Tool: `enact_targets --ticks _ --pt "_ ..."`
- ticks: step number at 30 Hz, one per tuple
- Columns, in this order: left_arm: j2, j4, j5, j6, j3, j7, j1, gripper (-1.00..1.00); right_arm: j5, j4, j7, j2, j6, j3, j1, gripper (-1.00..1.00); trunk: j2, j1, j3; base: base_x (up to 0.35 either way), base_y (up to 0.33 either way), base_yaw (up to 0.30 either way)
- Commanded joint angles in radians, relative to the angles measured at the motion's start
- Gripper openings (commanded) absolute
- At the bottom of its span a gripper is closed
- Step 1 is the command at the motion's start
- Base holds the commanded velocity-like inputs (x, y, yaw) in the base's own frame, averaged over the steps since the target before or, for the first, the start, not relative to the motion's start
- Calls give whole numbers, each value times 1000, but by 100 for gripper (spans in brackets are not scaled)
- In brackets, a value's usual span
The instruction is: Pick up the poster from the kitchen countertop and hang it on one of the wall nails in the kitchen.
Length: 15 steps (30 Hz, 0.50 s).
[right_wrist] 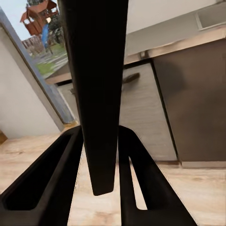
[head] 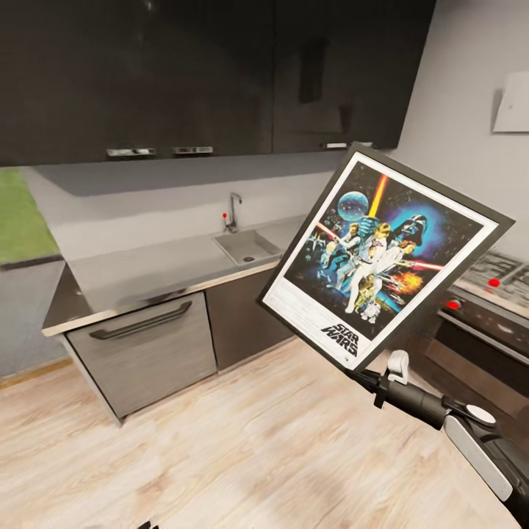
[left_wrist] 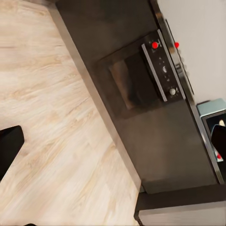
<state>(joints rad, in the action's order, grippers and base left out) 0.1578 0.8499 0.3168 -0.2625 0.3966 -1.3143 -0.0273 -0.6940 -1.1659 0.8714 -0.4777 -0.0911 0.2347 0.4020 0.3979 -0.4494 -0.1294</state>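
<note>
Poster is lifted off the kitchen countertop and stands tilted in the air, its long axis rising away from the right gripper, whose jaws are closed on the corner of the frame near the title strip. I cannot tell the state of the left gripper, so the right arm should bring the top edge to a wall nail.
</note>
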Motion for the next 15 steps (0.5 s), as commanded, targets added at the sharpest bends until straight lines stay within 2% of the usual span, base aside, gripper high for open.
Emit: enact_targets --ticks 1,6,15 --pt "0 1 4 -11 1 -2 0 100 -11 0 2 -1 -10 2 1 -100 2 -1 -2 -47 113 285" --pt "0 0 4 -11 2 -1 0 100 -10 0 2 0 -10 3 1 -100 2 -1 -2 -79 199 286" --pt "0 0 4 -11 2 0 0 100 -10 0 1 0 -10 3 1 -100 2 -1 -2 -135 267 288"
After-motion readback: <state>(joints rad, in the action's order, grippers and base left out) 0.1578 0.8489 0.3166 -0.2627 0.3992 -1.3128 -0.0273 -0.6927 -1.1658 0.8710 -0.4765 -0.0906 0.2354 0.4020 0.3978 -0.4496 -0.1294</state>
